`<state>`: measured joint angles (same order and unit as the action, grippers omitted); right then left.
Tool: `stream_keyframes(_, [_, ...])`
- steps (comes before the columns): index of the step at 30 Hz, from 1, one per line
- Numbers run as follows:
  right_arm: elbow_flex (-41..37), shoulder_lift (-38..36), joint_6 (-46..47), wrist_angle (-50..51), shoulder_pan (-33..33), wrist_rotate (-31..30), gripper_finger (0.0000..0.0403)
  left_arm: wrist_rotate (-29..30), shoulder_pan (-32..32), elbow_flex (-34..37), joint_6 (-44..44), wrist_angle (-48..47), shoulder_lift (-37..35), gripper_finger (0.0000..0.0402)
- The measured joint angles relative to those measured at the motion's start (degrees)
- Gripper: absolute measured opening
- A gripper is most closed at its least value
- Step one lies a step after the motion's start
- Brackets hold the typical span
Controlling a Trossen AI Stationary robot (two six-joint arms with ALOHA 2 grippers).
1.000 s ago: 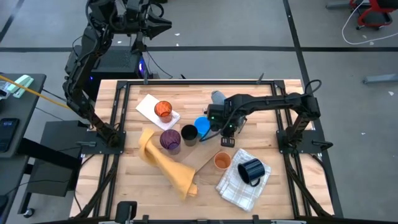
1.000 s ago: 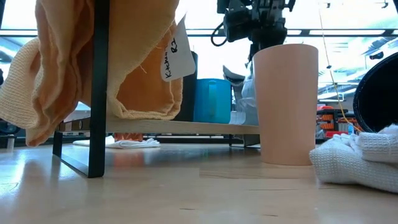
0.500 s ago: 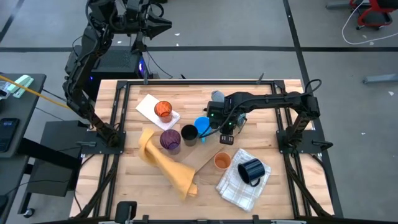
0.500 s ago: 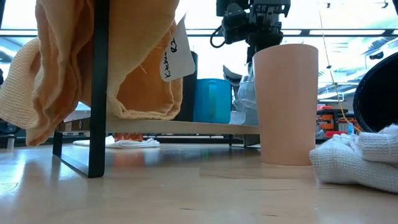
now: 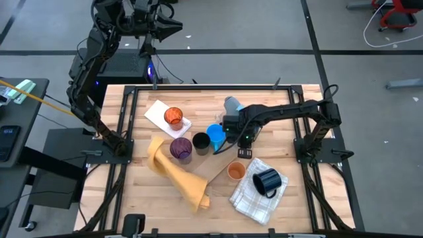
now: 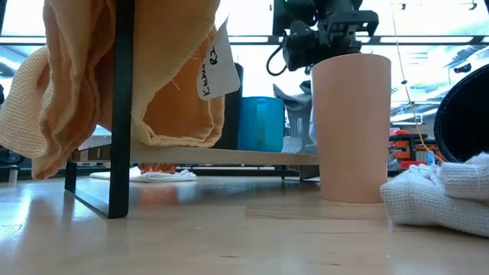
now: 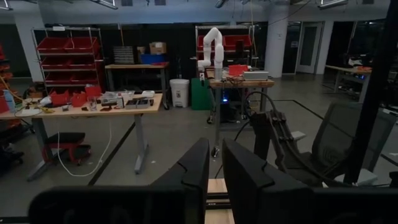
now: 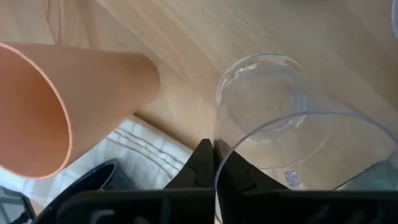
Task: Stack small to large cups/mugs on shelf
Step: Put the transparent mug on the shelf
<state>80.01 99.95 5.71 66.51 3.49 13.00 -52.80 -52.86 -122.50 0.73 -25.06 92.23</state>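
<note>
My right gripper (image 5: 242,145) is shut on a clear cup (image 8: 267,106) between the bright blue mug (image 5: 215,134) and the orange cup (image 5: 236,170). The blue mug, a black cup (image 5: 200,142) and a purple cup (image 5: 181,149) stand in a row on their bases. A red-tinted cup (image 5: 174,117) stands on a white napkin. The dark navy mug (image 5: 268,182) lies on a checked cloth (image 5: 254,198). My left gripper (image 7: 216,171) is held high beyond the table's far left corner, its fingers nearly together and empty. My right gripper pinches the clear cup's rim wall (image 8: 216,163), one finger inside the cup and one outside. The fingers come from above, pointing down into the cup's mouth. The cup hangs below the fingers, mouth up; whether its base is off the table I cannot tell.
A low shelf (image 6: 221,155) on black legs stands near the front, with a yellow cloth (image 5: 178,173) draped over it. The orange cup (image 6: 355,126) stands on the table just right of the shelf. The table's black frame rails run along both sides.
My right gripper has gone a little toward the table's near edge with the clear cup and has turned at the wrist; the cup has tilted somewhat in the low view.
</note>
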Motion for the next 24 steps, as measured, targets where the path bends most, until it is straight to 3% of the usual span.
stream_keyframes(24, [0.2,0.3,0.3,-0.9,0.1,-7.7,0.0000,0.0,0.0,0.0,0.0,0.0,0.0,0.0059])
